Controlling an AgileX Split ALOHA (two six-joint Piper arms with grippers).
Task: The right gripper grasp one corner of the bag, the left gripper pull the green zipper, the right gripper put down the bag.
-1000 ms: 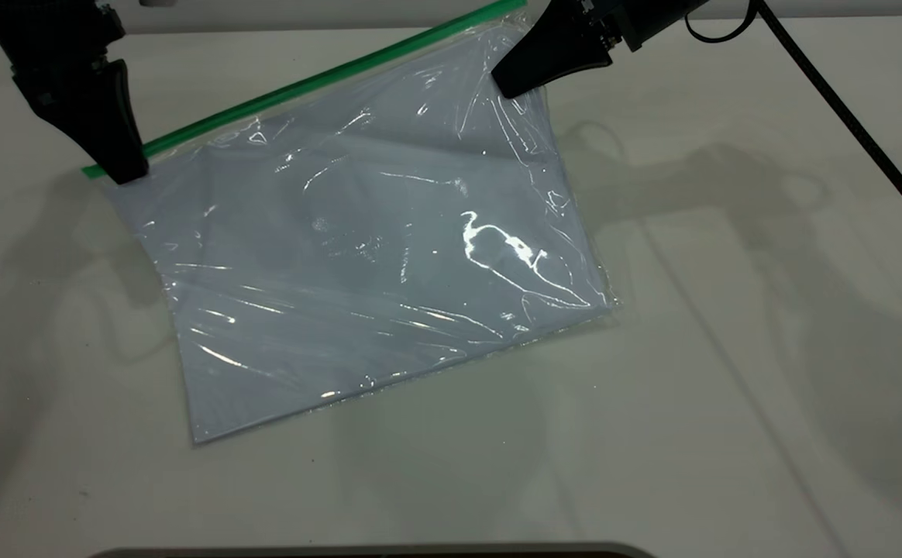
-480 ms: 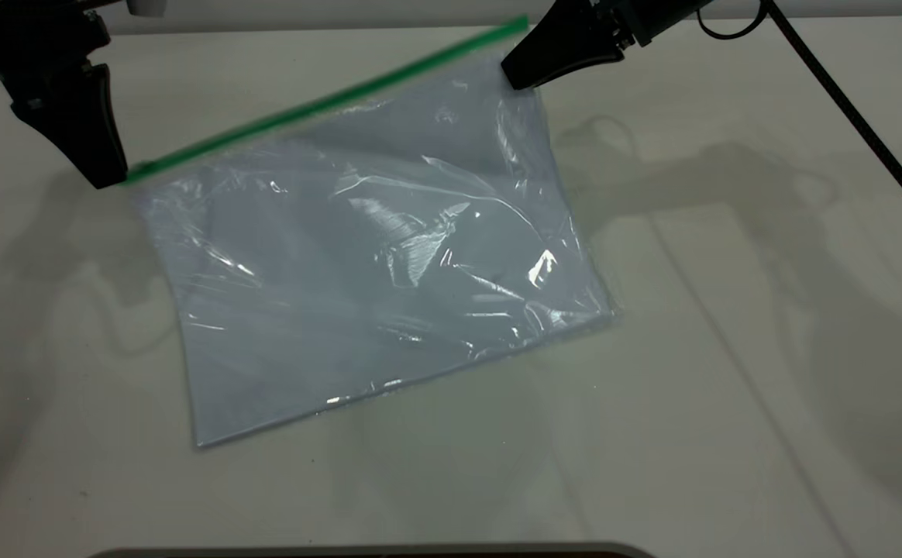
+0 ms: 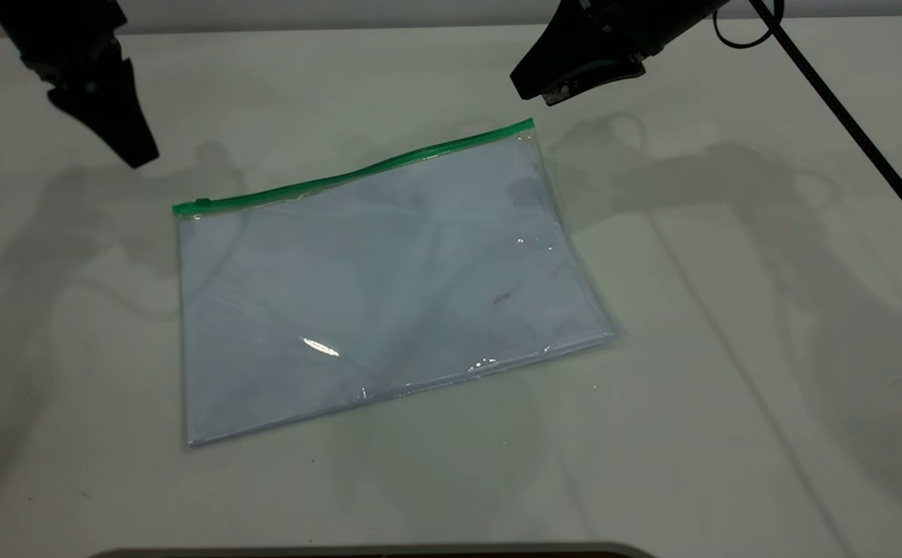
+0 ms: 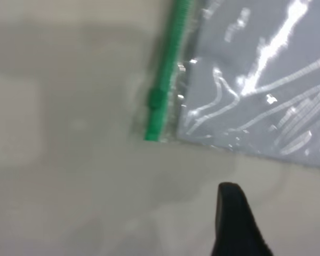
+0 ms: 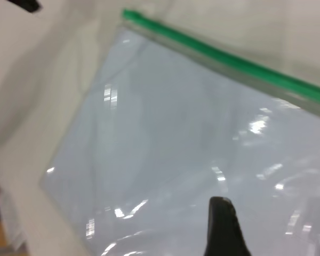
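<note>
Exterior view: both hands [image 3: 135, 155] [image 3: 532, 89] hover clear above the bag [image 3: 373, 287].

Left gripper [image 3: 135, 151] was cut by the exterior view's top edge; jaw gap wasn't readable there. Left wrist view showed only one fingertip [image 4: 232, 213], the rest off frame, and it was blurred. Right gripper [image 3: 532, 87] was cropped at the top too, jaw spacing unclear; right wrist view gave just one fingertip [image 5: 221, 224]. The bag [image 5: 192, 160] ran off that frame's edge. Slider tab [image 3: 201, 203] on the green zipper [image 3: 358, 170] was visible at its left end in the exterior view.
</note>
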